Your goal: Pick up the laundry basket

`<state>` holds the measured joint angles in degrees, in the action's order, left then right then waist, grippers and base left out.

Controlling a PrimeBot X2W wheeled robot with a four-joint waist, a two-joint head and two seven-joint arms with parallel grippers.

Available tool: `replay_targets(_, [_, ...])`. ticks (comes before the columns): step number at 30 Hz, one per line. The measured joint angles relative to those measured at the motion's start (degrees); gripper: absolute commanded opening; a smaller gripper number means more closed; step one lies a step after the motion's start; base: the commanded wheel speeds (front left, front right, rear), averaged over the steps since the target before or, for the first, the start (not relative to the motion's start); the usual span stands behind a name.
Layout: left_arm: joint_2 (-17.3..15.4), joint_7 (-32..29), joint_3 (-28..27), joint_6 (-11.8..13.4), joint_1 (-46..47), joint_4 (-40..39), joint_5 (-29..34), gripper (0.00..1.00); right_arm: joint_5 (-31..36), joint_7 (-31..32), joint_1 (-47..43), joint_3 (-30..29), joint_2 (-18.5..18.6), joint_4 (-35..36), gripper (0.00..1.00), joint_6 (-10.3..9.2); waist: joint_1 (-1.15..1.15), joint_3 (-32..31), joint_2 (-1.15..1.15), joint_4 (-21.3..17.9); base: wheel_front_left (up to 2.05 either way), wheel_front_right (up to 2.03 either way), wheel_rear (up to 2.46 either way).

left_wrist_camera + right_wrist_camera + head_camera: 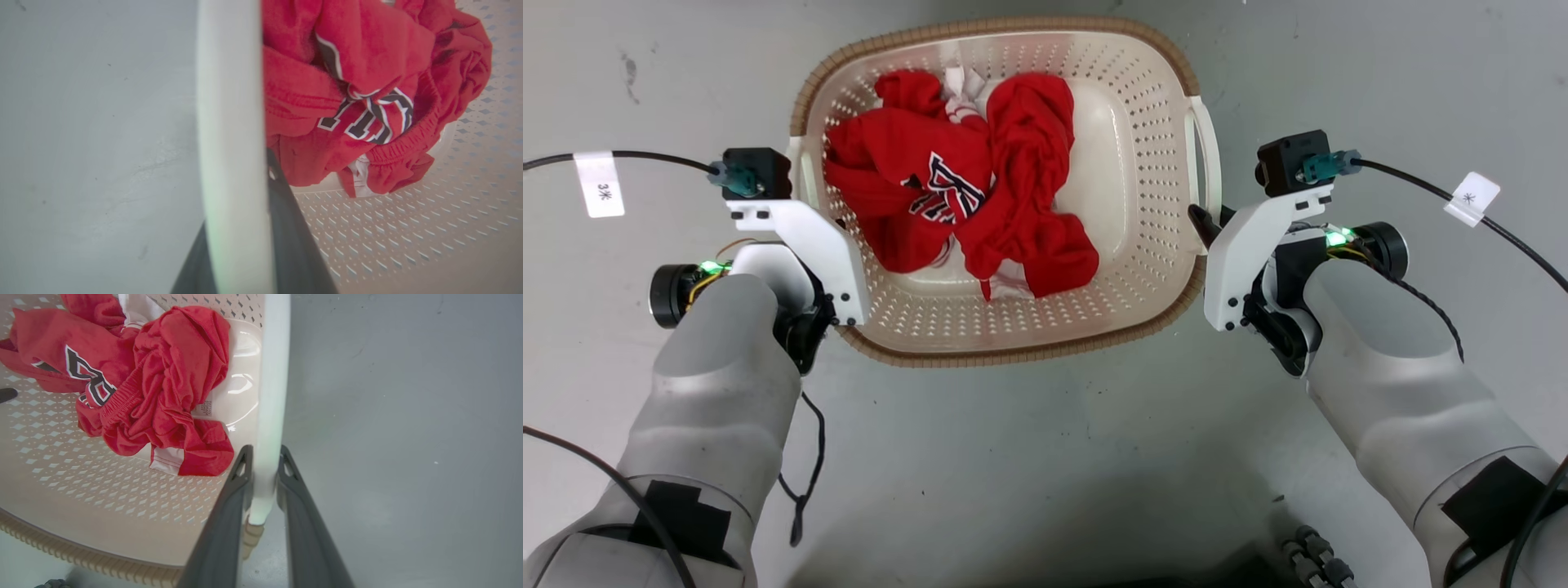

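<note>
The laundry basket [1143, 163] is cream-white and perforated, with a brown woven-look rim, and lies in front of me on the grey floor. Red clothes [964, 188] with dark lettering lie crumpled inside it. My left gripper [805, 204] is at the basket's left white handle [231, 122], with one dark finger on each side of the handle, shut on it [235, 171]. My right gripper [1205, 224] is at the right handle [1207, 155]. In the right wrist view its two fingers clasp that handle [271, 375] near its lower end [265, 453].
Bare grey floor [1045, 457] surrounds the basket on all sides. Black cables with white tags [600, 184] run off from both wrists. A dark ribbed object [1315, 559] sits at the bottom edge of the head view.
</note>
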<state>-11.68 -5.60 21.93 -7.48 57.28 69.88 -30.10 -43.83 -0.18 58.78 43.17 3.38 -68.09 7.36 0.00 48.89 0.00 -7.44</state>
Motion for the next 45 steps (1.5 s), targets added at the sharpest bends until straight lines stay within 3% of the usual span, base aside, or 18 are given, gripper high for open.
replay_targets(13, [1.59, -6.44, 4.68, 0.46, -2.2, -0.45, -6.76, 0.0, -4.85, 6.41, -1.11, 4.5, 1.07, -1.74, 0.0, -0.32, 0.0, -6.6, 0.0, 0.44, 0.0, 0.0, 0.0])
replay_targets(27, [3.08, -16.4, 8.34, 0.67, -10.71, 0.08, -15.59, 0.0, -10.23, 17.57, -7.75, 7.94, 1.77, -2.92, 0.0, -0.34, -0.01, -21.44, 0.0, 1.32, 0.0, 0.0, 0.0])
replay_targets(45, [2.7, -20.57, 12.32, 0.68, -13.3, -0.49, -21.25, 0.0, -14.88, 26.24, -9.08, 9.28, 2.53, -3.2, 0.0, -0.34, -0.02, -37.2, 0.0, 2.61, 0.0, 0.0, 0.0])
